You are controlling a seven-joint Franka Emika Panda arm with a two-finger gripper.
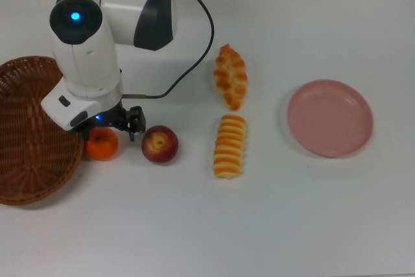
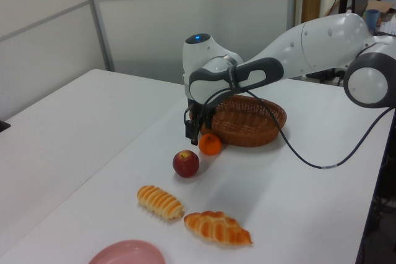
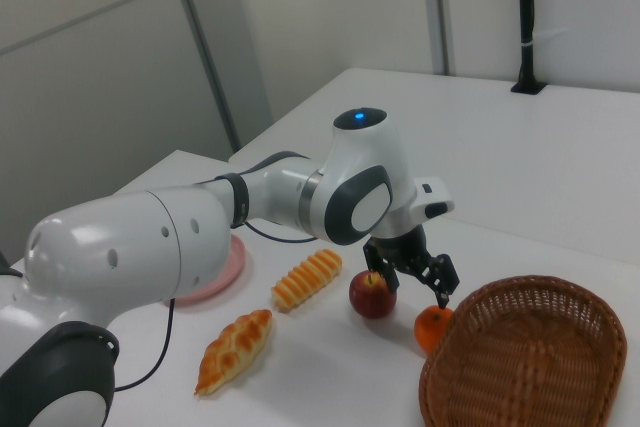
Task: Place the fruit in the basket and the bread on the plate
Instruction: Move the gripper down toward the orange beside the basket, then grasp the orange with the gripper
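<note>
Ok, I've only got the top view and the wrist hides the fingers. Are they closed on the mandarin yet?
Observer: No. In the right view the gripper is open, with nothing between the fingers.
Operator: Where are the tips?
Observer: One hangs just over the mandarin, the other close to the apple.
Operator: Anything in the basket under the arm?
Observer: No, the right view shows the basket holding nothing.

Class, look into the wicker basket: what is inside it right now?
The basket looks empty in the right view, showing only bare weave. In the top view the arm covers its upper right edge. The mandarin sits outside, beside its rim.
</note>
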